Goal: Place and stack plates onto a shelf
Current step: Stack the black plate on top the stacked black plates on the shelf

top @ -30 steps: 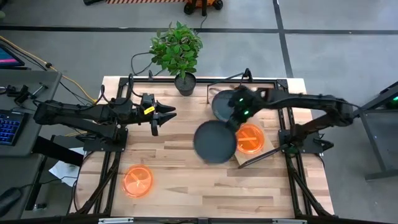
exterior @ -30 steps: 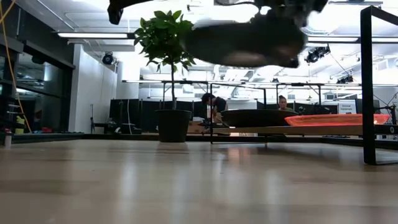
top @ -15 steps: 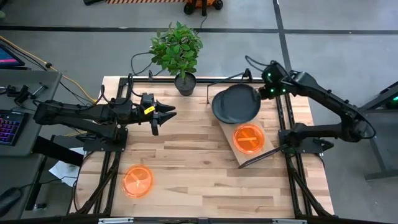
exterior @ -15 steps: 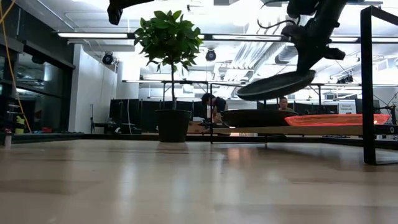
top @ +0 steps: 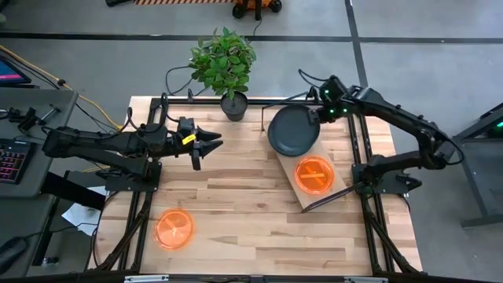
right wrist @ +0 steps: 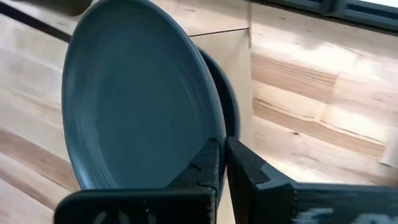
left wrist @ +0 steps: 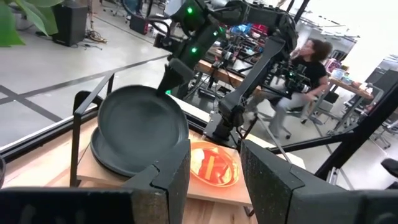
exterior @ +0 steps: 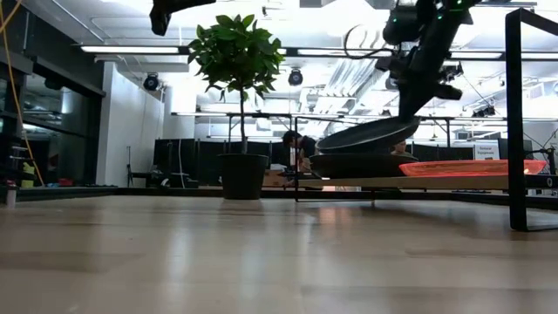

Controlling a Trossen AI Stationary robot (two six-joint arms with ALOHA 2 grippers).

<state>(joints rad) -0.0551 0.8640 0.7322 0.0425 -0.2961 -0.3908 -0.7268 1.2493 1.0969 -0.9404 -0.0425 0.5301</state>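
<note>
Over the shelf's (top: 302,200) far end we now have the dark grey plate (top: 292,129) tilted just above the grey plate (exterior: 362,165) already lying there, our right hand (top: 321,115) clenched on its rim. A second ago it hung over the bench's (top: 236,228) middle, so only lowering and release appear left. An orange plate (top: 314,174) sits beside it on the shelf; another orange plate (top: 174,229) waits near the bench's front-left corner. Our left hand (top: 206,144) idles released, at the left.

You can see a leafy green plant in a small black pot (top: 233,104) at the far edge of the big wooden plank table (top: 236,220). Off the table's left side sits a grey desk (top: 31,118) with a lit-up keyboard (top: 11,161). A person in a dark top (left wrist: 308,65) sits in the room behind.
</note>
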